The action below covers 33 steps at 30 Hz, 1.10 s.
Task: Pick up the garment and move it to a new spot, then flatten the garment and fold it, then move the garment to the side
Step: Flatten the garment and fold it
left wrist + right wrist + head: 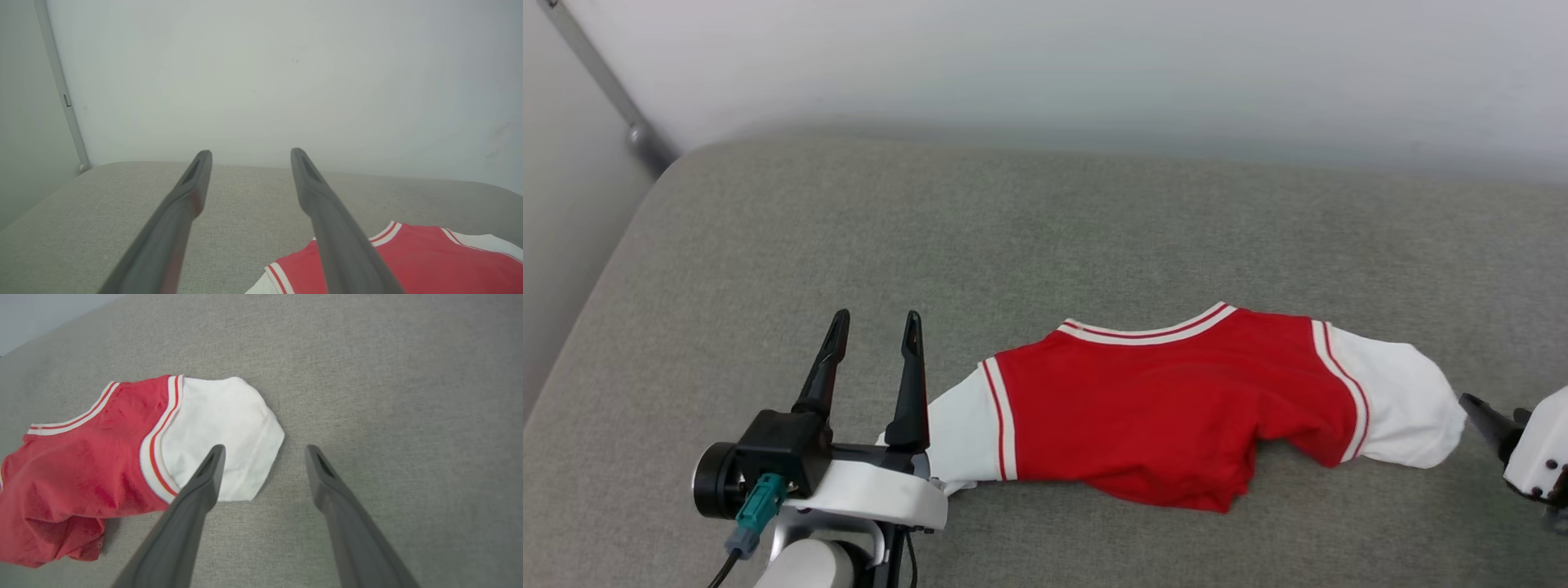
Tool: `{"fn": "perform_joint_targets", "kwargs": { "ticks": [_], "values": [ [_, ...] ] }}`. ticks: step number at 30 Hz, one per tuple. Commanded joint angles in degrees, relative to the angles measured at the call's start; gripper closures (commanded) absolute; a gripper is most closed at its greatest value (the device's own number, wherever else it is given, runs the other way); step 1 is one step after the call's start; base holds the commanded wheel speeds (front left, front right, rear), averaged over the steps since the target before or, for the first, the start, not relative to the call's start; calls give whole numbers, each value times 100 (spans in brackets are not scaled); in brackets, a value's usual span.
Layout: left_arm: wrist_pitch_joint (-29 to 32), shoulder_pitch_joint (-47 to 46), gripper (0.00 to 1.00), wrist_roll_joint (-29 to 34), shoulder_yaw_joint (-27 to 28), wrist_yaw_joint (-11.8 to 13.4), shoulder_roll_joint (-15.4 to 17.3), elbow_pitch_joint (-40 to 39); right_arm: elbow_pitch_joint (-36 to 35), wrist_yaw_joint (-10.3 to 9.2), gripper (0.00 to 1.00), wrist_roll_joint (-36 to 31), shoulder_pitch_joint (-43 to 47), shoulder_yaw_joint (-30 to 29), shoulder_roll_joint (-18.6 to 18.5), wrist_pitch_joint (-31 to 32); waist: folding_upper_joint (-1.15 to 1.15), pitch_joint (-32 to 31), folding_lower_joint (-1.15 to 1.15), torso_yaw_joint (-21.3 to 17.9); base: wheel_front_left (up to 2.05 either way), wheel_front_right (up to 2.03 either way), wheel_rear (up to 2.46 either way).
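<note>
Garment (1168, 408), red body, white sleeves: lay stretched sideways on the grey surface (1013, 229), close to its front edge and right of middle, hem (1201, 490) bunched and tucked under. Looked light, thin and limp, bound to sag and crease once lifted; probably best pinched at both sleeve ends together. Left gripper (877, 318): hovered just beside the left sleeve (960, 433), fingers wide apart, nothing held. Right gripper (265, 449): same story by the right sleeve (1405, 408), spread and empty.
</note>
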Motion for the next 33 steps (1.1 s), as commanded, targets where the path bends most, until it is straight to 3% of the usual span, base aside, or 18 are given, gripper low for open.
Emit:
{"fn": "perform_joint_targets", "kwargs": {
  "ticks": [1, 10, 16, 17, 18, 19, 20, 27, 33],
  "values": [
    [-46, -90, 0, 48, -17, -26, -32, 22, 68, -2, 0, 9, -145, -15, -85, 114, 0, 323, 0, 317, 0, 0, 0],
    [-86, -441, 0, 179, 11, -248, -354, 145, 960, -3, 0, -207, -1147, -379, -353, 1076, 0, 980, 0, 689, 0, 0, 0],
    [-90, -414, 0, 248, 167, -376, -512, 245, 1576, -4, 0, -380, -1113, -463, -122, 1535, 0, 1108, 0, 713, 0, 0, 0],
    [-88, -396, 0, 259, 181, -397, -524, 298, 1671, -4, 3, -391, -1081, -474, -70, 1597, 0, 1108, 0, 703, 0, 0, 0],
    [-85, -397, 0, 273, 205, -411, -552, 335, 1735, -5, 54, -387, -1053, -477, -21, 1656, 0, 1107, 0, 690, 0, 0, 0],
    [-85, -408, 0, 280, 228, -446, -579, 369, 1755, -4, 87, -386, -1055, -457, 15, 1677, 0, 1100, 0, 674, 0, 0, 0],
    [-84, -409, 0, 281, 238, -465, -591, 423, 1773, -4, 100, -372, -1072, -428, 46, 1684, 0, 1087, 0, 652, 0, 0, 0],
    [144, -526, 0, 27, 409, -752, -363, 824, 1251, -2, 100, -372, -1303, 95, -214, 1083, 0, 806, 0, 368, 0, 0, 0],
    [1775, -864, 0, -654, 450, -1352, 257, 1288, 823, -3, 100, -272, -1146, 627, -335, 705, 0, 428, 0, 41, 0, 0, 0]
  ]
}}
